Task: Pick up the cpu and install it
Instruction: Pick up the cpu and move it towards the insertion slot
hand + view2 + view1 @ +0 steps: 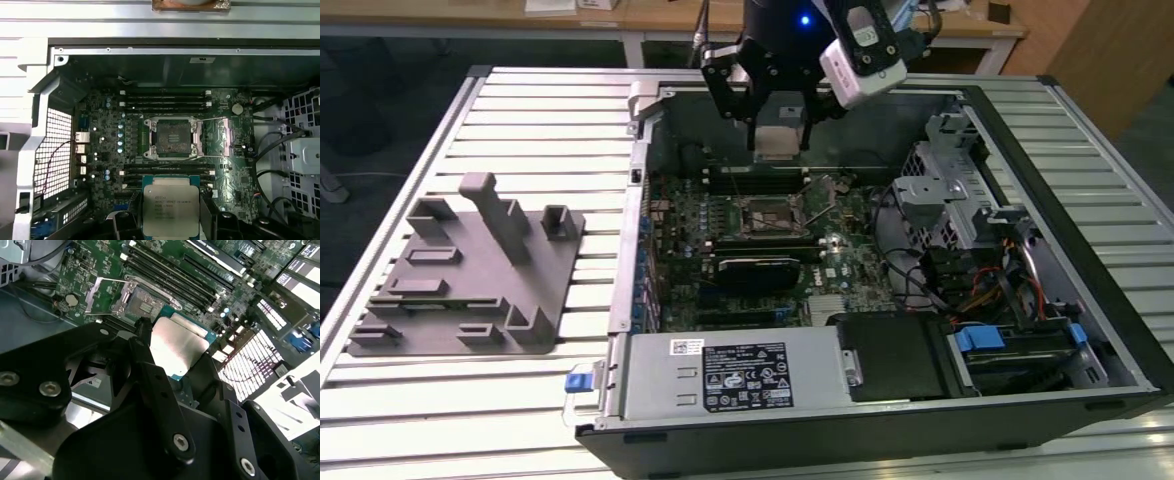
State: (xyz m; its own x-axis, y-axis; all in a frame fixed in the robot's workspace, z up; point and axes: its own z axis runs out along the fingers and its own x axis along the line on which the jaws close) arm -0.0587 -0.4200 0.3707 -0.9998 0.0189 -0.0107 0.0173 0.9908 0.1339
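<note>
CPU (778, 140) is clamped by its edges between the closed fingers of the gripper (778, 130), held in the air over the open computer case (854, 440). In the exterior view it hangs at twelve o'clock from the socket (767, 212), apart from it.

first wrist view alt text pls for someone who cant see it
The gripper holds the cpu in its jaws, silver top toward the camera, above an open computer case. Beyond it on the green motherboard lies the empty socket, its metal frame open.
</note>
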